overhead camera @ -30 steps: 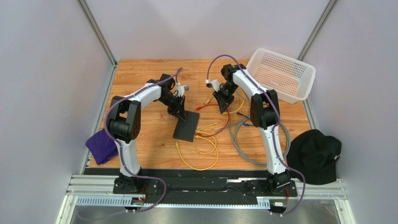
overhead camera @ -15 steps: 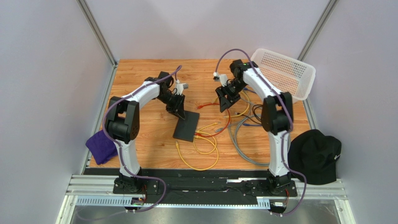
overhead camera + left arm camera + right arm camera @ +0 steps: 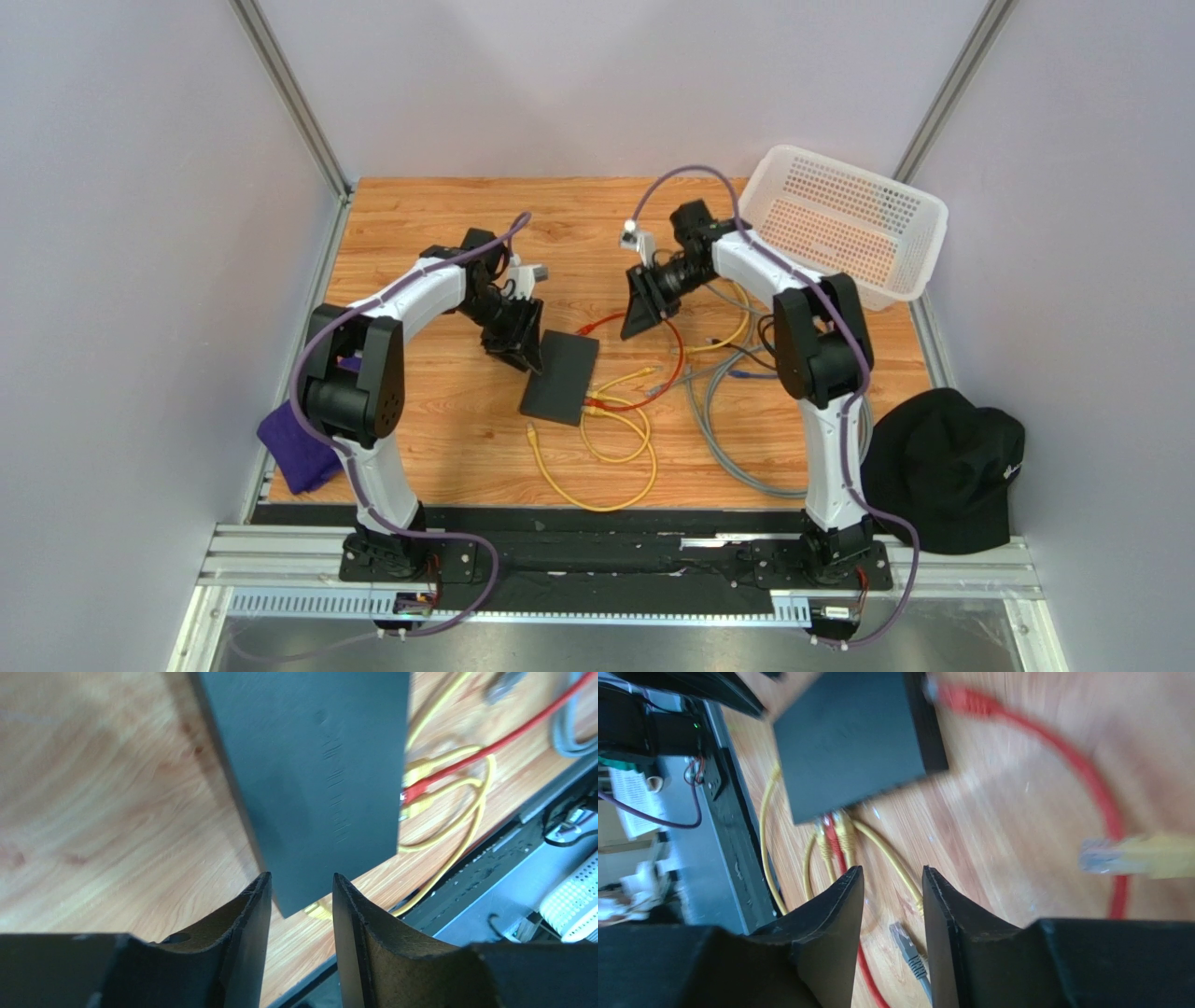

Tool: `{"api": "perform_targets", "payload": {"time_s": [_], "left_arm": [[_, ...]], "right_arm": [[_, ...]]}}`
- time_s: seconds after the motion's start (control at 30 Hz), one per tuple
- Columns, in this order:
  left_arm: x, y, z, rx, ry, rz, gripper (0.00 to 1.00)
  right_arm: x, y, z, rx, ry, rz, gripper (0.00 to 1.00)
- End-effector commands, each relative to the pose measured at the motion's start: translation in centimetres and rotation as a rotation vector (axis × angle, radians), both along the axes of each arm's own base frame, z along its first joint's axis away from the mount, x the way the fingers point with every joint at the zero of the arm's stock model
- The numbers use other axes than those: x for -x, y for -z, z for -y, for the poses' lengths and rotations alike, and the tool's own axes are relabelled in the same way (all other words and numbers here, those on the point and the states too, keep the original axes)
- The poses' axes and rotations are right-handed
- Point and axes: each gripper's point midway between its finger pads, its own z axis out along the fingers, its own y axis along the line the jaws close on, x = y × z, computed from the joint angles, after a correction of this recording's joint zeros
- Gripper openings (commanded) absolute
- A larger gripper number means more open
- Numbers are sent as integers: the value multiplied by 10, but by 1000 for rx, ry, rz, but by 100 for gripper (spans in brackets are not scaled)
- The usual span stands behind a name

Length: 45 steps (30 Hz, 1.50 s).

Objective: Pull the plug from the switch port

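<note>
I'm reading this as the approach step, since nothing is gripped yet. The switch (image 3: 561, 375) is lying flat near the middle of the table (image 3: 421, 224). A red plug (image 3: 828, 827) and yellow plugs (image 3: 844, 833) are sitting in the sockets along its right edge.

My left gripper (image 3: 302, 906) is hovering just beside the switch's left edge, fingers narrowly parted and holding nothing. My right gripper (image 3: 887, 903) is hanging over the loose cables to the right of the switch, also narrowly parted and empty.

Next, I'm expecting the left to steady the box while the right drops onto one seated plug, squeezes its body and draws it straight out of the socket. I can't tell which plug is meant.

The white basket (image 3: 859, 178) is standing at the far right corner, and I'm seeing nothing in it.
</note>
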Motion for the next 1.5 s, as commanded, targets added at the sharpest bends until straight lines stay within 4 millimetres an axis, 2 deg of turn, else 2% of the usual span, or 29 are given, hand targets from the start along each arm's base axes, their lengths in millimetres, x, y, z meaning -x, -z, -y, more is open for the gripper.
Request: {"api": "perform_targets", "payload": {"time_s": [0.0, 0.13, 0.23, 0.27, 0.33, 0.37, 0.5, 0.6, 0.63, 0.67, 0.73, 0.8, 0.87, 0.97, 1.03, 1.1, 1.17, 1.2, 1.23, 1.27, 1.33, 1.47], "left_arm": [[2, -3, -18, -79, -72, 2, 47], [6, 3, -29, -116, -86, 2, 52], [9, 8, -30, -118, -75, -3, 52], [9, 10, -30, -118, -71, -5, 52], [5, 8, -27, -98, -48, 7, 52], [5, 7, -23, -76, -32, -2, 50], [5, -1, -21, -56, 30, 0, 50], [11, 2, -19, -43, 38, -24, 49], [11, 3, -19, -38, 39, -26, 49], [13, 3, -17, -31, 39, -32, 49], [13, 3, -18, -28, 36, -23, 48], [10, -2, -18, -29, 38, 3, 48], [5, -13, -17, -25, 36, 48, 48], [1, -30, -13, 8, 32, 102, 49], [1, -31, -10, 28, 32, 103, 50], [5, -28, -5, 63, 46, 91, 49], [14, -21, 2, 108, 85, 62, 42], [18, -18, 5, 123, 97, 52, 36], [20, -14, 7, 135, 104, 37, 19], [23, -11, 11, 157, 110, 23, 10], [24, -4, 14, 155, 115, 0, 0], [15, 3, 14, 132, 108, -15, 0]], "right_arm": [[19, 15, 1, 33, 11, -114, 37], [24, 36, -8, 54, -3, -170, 33], [25, 41, -28, 47, -25, -190, 33], [29, 52, -36, 57, -41, -209, 34], [21, 55, -50, 65, -44, -182, 36], [19, 64, -55, 74, -28, -211, 36], [-18, 59, -70, 40, -3, -135, 40], [-32, 59, -80, 2, 2, -140, 44], [-44, 47, -88, -38, 2, -96, 46], [-47, 42, -92, -60, 4, -87, 47], [-53, 19, -99, -127, 9, -70, 50], [-49, 2, -99, -164, -7, -76, 52], [-39, -14, -89, -191, -21, -89, 55], [-16, -25, -71, -234, -85, -101, 65], [-2, -27, -59, -226, -119, -90, 69], [17, -15, -49, -190, -135, -145, 71], [27, -7, -48, -189, -169, -166, 71], [40, -5, -43, -168, -178, -234, 71], [48, -1, -46, -169, -228, -213, 70], [53, 9, -46, -156, -243, -246, 69], [66, 14, -49, -123, -277, -285, 66], [69, 33, -50, -97, -277, -315, 62]]}}
